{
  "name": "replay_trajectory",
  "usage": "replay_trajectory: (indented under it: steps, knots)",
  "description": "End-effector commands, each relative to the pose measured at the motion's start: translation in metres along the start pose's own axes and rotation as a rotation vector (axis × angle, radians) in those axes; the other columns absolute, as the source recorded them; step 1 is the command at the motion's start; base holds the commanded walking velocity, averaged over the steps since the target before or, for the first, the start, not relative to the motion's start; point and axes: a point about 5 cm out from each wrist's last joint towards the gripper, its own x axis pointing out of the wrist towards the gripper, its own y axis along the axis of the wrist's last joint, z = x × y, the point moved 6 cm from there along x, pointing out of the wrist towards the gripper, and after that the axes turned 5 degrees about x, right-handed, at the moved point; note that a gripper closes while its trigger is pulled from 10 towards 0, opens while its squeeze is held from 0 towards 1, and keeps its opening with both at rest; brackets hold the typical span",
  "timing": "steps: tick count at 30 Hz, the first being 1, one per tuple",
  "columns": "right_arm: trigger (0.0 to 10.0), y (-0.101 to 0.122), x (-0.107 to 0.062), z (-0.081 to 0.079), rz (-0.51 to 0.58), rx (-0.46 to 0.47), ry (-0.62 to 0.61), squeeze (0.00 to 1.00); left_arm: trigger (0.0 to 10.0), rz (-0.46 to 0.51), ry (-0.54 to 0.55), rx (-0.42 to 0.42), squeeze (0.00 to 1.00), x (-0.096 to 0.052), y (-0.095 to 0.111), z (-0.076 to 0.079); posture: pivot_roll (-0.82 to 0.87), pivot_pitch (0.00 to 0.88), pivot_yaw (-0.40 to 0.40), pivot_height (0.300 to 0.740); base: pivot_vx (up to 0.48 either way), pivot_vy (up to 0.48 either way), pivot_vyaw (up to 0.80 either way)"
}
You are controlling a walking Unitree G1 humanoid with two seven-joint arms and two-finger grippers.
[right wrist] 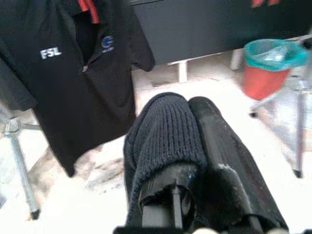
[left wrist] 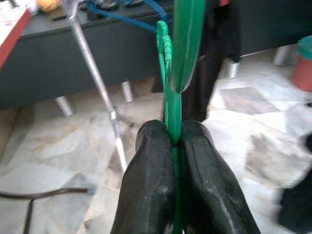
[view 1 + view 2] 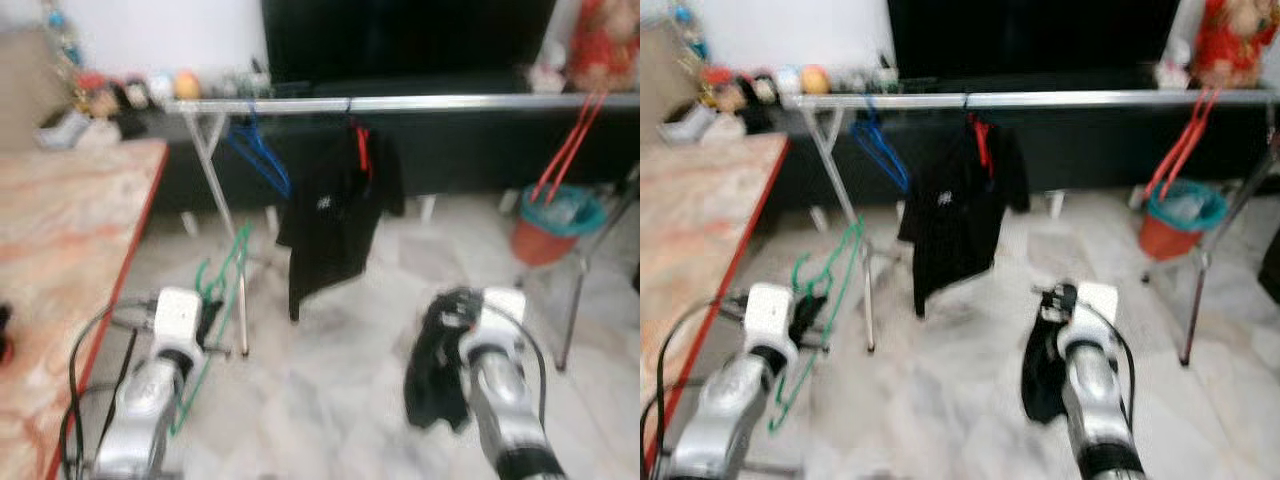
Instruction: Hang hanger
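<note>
White letters "FSL" stand on the chest of the hanging black shirt (image 1: 73, 83).

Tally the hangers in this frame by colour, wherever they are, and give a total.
Green hanger, held in the left gripper: 1
Blue hanger, on the rail: 1
Red hanger, on the rail carrying the black shirt: 1
Red hanger, on the rail above the bin: 1
Total: 4

We record a rail (image 3: 400, 103) running crosswise ahead, a shirt (image 3: 335, 215) hanging at its middle, a hanger (image 3: 262, 160) left of it, a bin (image 3: 555, 225) at right, and a table (image 3: 60, 240) left (nearest us).
</note>
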Motion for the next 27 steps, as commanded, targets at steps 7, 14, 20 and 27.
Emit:
replay_trajectory:
  steps: [7, 14, 20, 27]
  knots:
    - [10.0, 0.011, 0.005, -0.005, 0.021, 0.020, 0.003, 0.00, 10.0, 0.008, 0.001, 0.005, 0.00, 0.000, 0.005, -0.005, 0.07, 0.000, -0.002, 0.740, 0.000, 0.000, 0.00]
    - [10.0, 0.015, 0.006, -0.007, 0.024, 0.018, 0.007, 0.00, 10.0, 0.009, -0.009, 0.004, 0.00, 0.000, 0.007, -0.003, 0.07, 0.000, 0.001, 0.740, 0.000, 0.000, 0.00]
    - [10.0, 0.019, 0.008, -0.012, 0.031, 0.018, 0.021, 0.00, 10.0, 0.008, -0.015, 0.001, 0.00, -0.001, 0.008, -0.002, 0.08, 0.000, -0.002, 0.740, -0.041, 0.000, 0.00]
    - [10.0, 0.019, 0.008, -0.013, 0.027, 0.014, 0.026, 0.00, 10.0, 0.007, -0.012, -0.004, 0.00, -0.003, 0.008, -0.002, 0.08, 0.000, -0.005, 0.740, -0.289, 0.000, 0.00]
